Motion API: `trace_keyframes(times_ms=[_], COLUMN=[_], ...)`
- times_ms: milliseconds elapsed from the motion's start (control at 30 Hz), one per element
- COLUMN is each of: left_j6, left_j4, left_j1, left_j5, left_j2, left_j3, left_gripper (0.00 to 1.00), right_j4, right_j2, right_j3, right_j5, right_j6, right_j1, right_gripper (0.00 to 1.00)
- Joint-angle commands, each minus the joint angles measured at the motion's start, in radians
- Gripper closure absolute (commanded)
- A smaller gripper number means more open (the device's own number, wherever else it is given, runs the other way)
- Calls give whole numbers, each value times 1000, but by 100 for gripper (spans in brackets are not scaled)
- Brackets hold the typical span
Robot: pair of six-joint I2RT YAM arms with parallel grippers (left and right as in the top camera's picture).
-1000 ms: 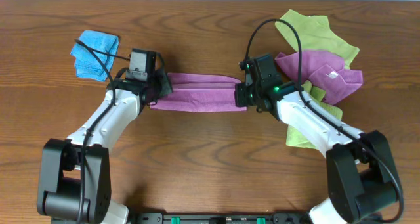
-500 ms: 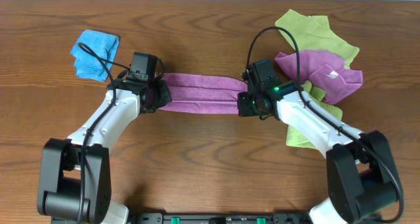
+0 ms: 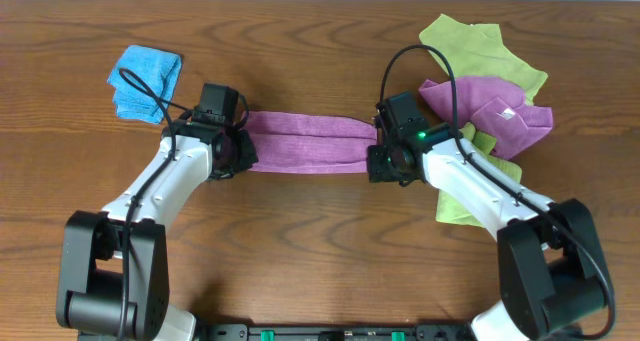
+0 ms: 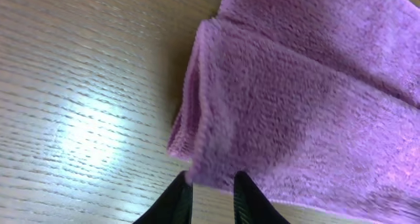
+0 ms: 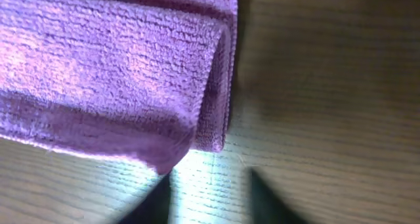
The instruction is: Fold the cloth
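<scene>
The cloth (image 3: 305, 141) lies on the wooden table as a long lilac strip, folded in layers, stretched between my two arms. My left gripper (image 3: 238, 151) sits at its left end. In the left wrist view the left gripper (image 4: 211, 178) stands slightly open, the cloth (image 4: 295, 106) edge still between its fingertips. My right gripper (image 3: 378, 159) sits at the right end. In the right wrist view the right gripper (image 5: 209, 178) is open over wood, and a corner of the cloth (image 5: 111, 73) droops beside one finger.
A folded bright-blue cloth (image 3: 143, 78) lies at the back left. Lime-green cloths (image 3: 480, 46) and a second lilac cloth (image 3: 520, 126) are piled at the back right, partly under the right arm. Cables loop above both wrists.
Both grippers carried the strip's ends a little toward the table's front, then their jaws parted and let go. The cloth now rests flat.
</scene>
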Motion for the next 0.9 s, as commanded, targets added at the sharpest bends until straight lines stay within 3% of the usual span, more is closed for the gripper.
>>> trace_keyframes(times_ms=[0, 167, 300, 500, 600, 867], left_j6=[-5, -5, -5, -4, -4, -3], left_j4=[-3, -1, -3, 37, 87, 92], left_j1=[6, 6, 6, 6, 6, 6], left_j5=[30, 40, 108, 105, 82, 78], left_j2=[2, 0, -15, -99, -129, -121], left_j3=[13, 14, 14, 14, 14, 13], left_gripper=[77, 76, 86, 78, 64, 55], right_j4=[0, -2, 4, 40, 53, 72], right_j2=[-14, -44, -83, -126, -124, -124], right_j3=[10, 16, 16, 16, 16, 16], right_j5=[11, 11, 11, 10, 7, -74], right_j6=[7, 7, 7, 7, 7, 7], right_j1=[-4, -4, -4, -3, -2, -1], right_gripper=[98, 98, 99, 99, 99, 99])
